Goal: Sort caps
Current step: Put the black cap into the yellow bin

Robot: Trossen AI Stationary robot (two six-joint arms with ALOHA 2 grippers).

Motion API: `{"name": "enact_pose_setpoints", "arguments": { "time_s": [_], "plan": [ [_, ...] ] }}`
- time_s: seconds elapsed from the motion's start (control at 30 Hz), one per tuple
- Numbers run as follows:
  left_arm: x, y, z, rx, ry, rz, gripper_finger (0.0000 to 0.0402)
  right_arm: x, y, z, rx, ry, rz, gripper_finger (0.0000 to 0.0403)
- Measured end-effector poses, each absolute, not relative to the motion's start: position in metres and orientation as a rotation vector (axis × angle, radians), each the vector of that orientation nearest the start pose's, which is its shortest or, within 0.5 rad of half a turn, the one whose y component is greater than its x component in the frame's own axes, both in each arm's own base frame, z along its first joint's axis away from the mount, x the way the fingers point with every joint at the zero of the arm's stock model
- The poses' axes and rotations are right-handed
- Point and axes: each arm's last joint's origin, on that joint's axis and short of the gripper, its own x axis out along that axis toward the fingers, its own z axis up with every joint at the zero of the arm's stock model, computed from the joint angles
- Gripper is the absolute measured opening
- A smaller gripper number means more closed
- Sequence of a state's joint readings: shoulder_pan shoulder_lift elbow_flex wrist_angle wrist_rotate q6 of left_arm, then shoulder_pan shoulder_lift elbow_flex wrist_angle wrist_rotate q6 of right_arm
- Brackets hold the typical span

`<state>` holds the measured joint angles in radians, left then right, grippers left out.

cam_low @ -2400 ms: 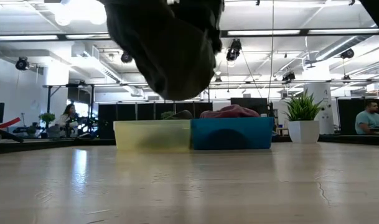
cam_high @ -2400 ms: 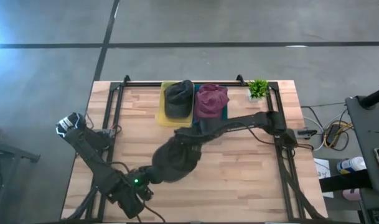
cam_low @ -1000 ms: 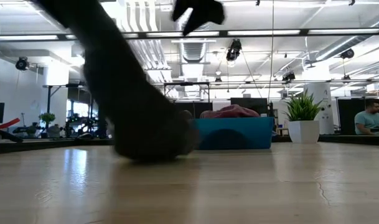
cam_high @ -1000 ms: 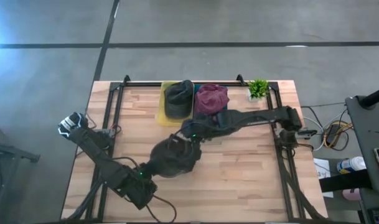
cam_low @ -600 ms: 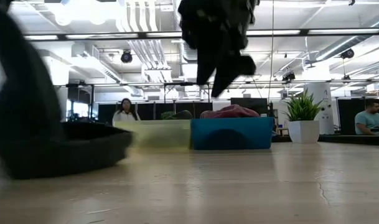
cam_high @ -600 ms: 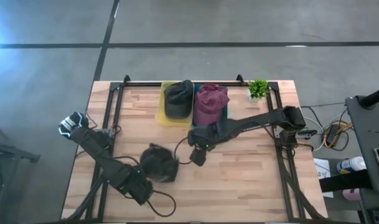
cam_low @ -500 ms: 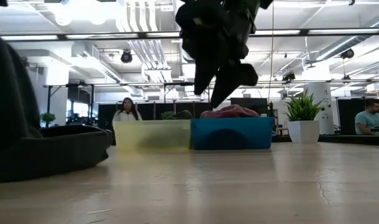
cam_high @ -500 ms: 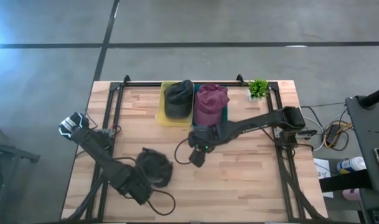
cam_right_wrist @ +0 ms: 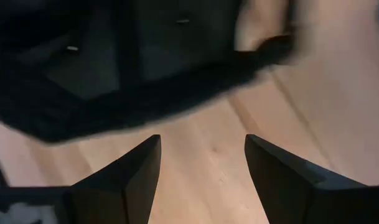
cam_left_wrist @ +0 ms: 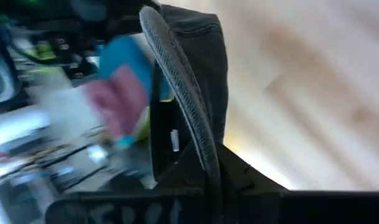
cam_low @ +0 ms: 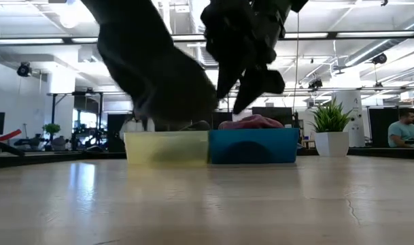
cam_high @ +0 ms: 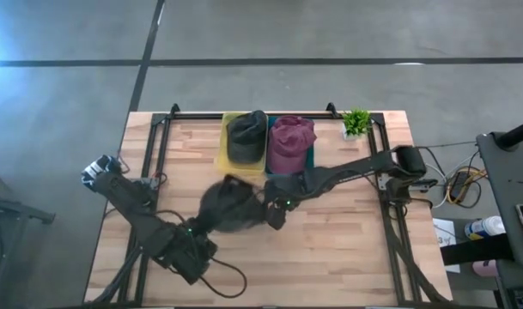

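1. The yellow translucent plastic bin [cam_high: 229,148] stands at the upper middle of the high view, on the wooden table [cam_high: 347,240]. A dark olive-grey fabric baseball cap [cam_high: 246,136] lies in it, filling most of the bin.
2. The teal plastic bin [cam_high: 307,156] touches the yellow one on its right side. A maroon fabric cap [cam_high: 291,137] sits in it and rises above the rim, as the low view shows [cam_low: 251,122].
3. A second dark olive-grey cap [cam_high: 228,206] is in the middle of the high view, just below the yellow bin, blurred. In the low view it hangs above the tabletop, left of centre, in front of the yellow bin [cam_low: 159,68].
4. The left gripper [cam_high: 201,225] reaches up from the lower left of the high view and is clamped tight on this cap. The left wrist view shows the cap's curved edge [cam_left_wrist: 186,106] running upward from between the dark fingers.
5. The right gripper [cam_high: 275,215] sits just right of the held cap, near the centre of the high view, its arm stretching in from the right edge of the table. Its two fingers [cam_right_wrist: 127,180] stand spread wide with bare wood between them, gripping nothing.
6. A small green potted plant [cam_high: 355,122] stands at the upper right of the table, near the teal bin but apart from it.
7. A fourth cap is not visible in any view.
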<state>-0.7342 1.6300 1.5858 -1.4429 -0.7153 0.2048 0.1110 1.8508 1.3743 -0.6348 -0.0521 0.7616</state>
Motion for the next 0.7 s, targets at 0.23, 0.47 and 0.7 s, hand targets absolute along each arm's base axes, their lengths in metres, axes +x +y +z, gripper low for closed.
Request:
{"name": "enact_pose_setpoints", "arguments": {
  "time_s": [0.23,0.47,0.7],
  "plan": [
    [0.208,-0.186,0.336,1.275,1.145,-0.156,0.0005,0.353,0.005,0.251,0.695,0.954,-0.335,0.0226],
    [0.201,-0.202,0.333,1.468,1.056,-0.129,0.0005,0.326,-0.027,0.258,0.907,0.796,-0.269,0.0226],
    [0.202,-0.201,0.333,1.498,1.039,-0.097,0.0005,0.326,-0.016,0.242,1.038,0.688,-0.136,0.0226]
  ]
}}
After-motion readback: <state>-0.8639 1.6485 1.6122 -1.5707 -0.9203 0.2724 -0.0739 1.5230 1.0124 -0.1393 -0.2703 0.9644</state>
